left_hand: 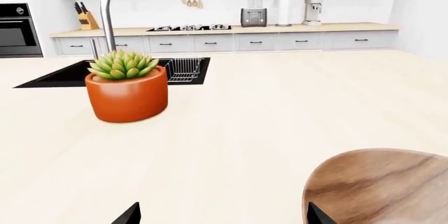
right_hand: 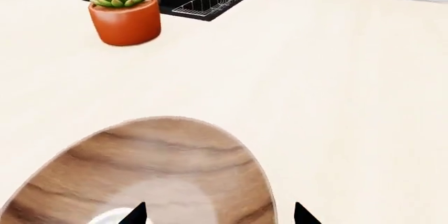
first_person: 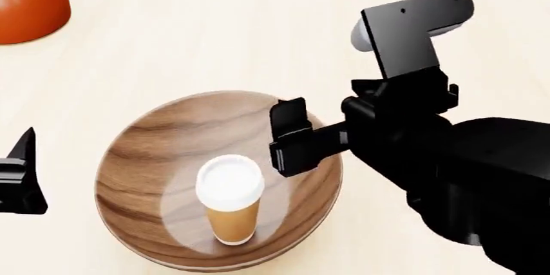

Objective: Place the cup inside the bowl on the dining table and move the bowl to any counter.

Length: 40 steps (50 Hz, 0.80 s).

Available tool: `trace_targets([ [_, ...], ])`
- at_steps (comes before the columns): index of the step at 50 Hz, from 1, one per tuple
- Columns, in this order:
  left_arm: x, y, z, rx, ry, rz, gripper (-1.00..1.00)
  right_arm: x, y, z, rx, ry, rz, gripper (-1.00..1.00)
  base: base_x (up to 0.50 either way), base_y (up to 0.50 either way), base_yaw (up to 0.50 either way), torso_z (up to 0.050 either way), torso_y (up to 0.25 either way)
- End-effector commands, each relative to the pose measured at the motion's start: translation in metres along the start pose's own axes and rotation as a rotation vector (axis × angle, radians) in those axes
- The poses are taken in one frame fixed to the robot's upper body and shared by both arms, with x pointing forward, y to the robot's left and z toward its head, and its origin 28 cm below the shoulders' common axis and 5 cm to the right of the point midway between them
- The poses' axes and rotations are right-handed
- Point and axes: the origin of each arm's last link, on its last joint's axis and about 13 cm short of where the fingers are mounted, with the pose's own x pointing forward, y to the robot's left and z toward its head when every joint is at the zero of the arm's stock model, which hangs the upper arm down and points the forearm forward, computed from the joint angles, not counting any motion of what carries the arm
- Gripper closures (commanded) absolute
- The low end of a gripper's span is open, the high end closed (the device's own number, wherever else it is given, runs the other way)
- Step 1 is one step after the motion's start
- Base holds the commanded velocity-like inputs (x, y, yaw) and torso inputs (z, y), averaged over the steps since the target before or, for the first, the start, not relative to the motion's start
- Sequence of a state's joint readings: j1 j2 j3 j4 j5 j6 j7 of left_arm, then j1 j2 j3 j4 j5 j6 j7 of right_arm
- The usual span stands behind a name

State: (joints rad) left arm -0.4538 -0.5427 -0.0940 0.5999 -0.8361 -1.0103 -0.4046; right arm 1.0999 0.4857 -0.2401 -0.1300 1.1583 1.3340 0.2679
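Note:
The wooden bowl (first_person: 146,159) sits on the pale dining table (first_person: 215,43). The tan paper cup (first_person: 230,214) with its white lid stands upright inside the bowl. My right gripper (first_person: 297,140) is open above the bowl's right rim. In the right wrist view (right_hand: 218,216) its jaws straddle the rim of the bowl (right_hand: 161,156), one tip over the cup's lid (right_hand: 110,217) and the other outside over the table. My left gripper (first_person: 19,181) is open and empty, just left of the bowl. In the left wrist view (left_hand: 222,216) the bowl (left_hand: 381,184) lies by one fingertip.
An orange plant pot (first_person: 26,1) with a succulent stands at the table's far left; it also shows in the wrist views (left_hand: 127,92) (right_hand: 126,22). A black sink (left_hand: 63,74) with a tap and wire rack lies behind it. A counter (left_hand: 350,27) with appliances runs along the back wall.

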Motion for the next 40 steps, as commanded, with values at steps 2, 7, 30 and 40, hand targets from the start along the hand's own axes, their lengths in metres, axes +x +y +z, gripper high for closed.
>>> trace_targets([
  [2, -0.002, 0.000, 0.000, -0.001, -0.002, 0.002, -1.00, -0.009, -0.010, -0.032, 0.190, 0.025, -0.064, -1.00, 0.00, 0.00, 0.00, 0.000, 0.000],
  [7, -0.001, -0.003, -0.001, 0.000, 0.001, 0.007, -1.00, -0.007, -0.007, -0.044, 0.252, 0.054, -0.048, -1.00, 0.00, 0.00, 0.00, 0.000, 0.000],
  [30, -0.007, 0.003, -0.005, -0.011, 0.005, 0.010, -1.00, 0.009, -0.004, -0.065, 0.430, 0.101, -0.076, -1.00, 0.00, 0.00, 0.00, 0.000, 0.000],
  [40, -0.005, 0.000, -0.006, -0.013, 0.009, 0.009, -1.00, 0.023, -0.002, -0.075, 0.467, 0.130, -0.074, -1.00, 0.00, 0.00, 0.00, 0.000, 0.000],
])
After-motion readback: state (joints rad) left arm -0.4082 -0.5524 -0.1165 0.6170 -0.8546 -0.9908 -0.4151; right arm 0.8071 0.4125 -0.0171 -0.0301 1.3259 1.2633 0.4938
